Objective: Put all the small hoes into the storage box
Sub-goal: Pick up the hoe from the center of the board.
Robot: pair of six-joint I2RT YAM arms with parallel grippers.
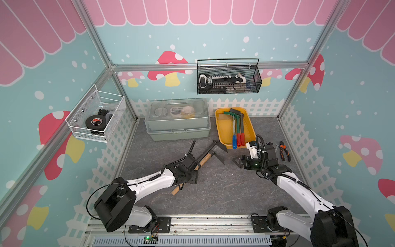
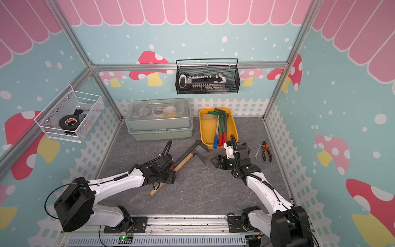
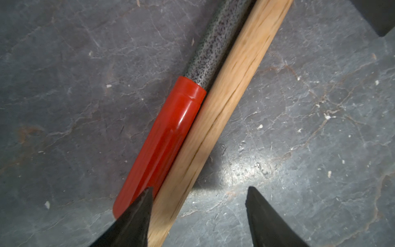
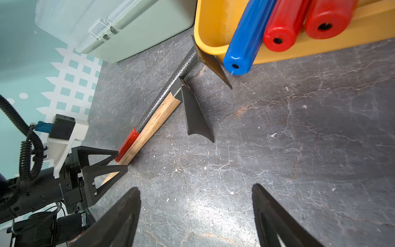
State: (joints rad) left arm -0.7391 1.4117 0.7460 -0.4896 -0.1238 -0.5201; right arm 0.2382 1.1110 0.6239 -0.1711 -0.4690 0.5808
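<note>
The small hoe (image 1: 208, 149) (image 2: 189, 150) has a speckled metal shaft (image 4: 162, 100) and a red grip (image 3: 171, 132). It lies flat on the grey floor, its blade just short of the near corner of the yellow storage box (image 1: 224, 128) (image 4: 209, 21). A longer wooden-handled hoe (image 1: 205, 159) (image 3: 235, 85) lies tight against it. My left gripper (image 1: 197, 166) (image 3: 199, 189) (image 4: 122, 159) hovers open over the two handles, one fingertip above the red grip's end and the wooden handle between the fingers. My right gripper (image 1: 234, 160) (image 4: 195, 187) is open and empty over bare floor, right of the blades.
Several colour-gripped tools (image 1: 237, 130) lie in the storage box. A grey-green lidded case (image 1: 177, 122) stands left of it at the back. Pliers (image 1: 283, 150) lie at the right. A black mesh basket (image 1: 228, 77) and a white wire basket (image 1: 96, 119) hang on the walls.
</note>
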